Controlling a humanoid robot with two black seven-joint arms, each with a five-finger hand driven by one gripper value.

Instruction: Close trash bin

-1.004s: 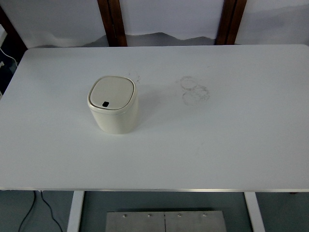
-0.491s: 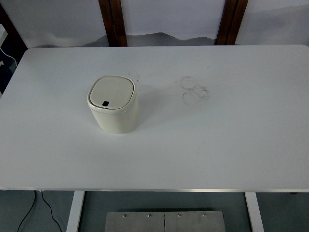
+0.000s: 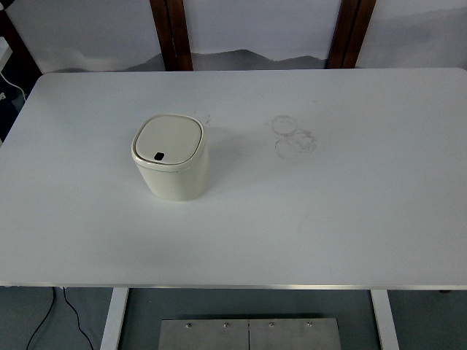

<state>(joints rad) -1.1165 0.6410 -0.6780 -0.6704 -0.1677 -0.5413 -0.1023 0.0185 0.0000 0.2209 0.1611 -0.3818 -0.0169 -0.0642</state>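
A small cream plastic trash bin (image 3: 171,157) with rounded corners stands upright on the white table (image 3: 350,211), left of centre. Its flat lid (image 3: 168,140) lies closed, a small black mark near the front edge. Neither robot hand is in view.

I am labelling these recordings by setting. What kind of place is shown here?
Probably a lab or test workspace: a plain white table holding only a small cream trash bin, faint ring marks, and a cable on the floor.

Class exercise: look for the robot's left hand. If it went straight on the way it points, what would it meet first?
That cannot be answered: neither hand is in view, so no direction shows. Only the cream bin, lid down, stands left of centre on the table.
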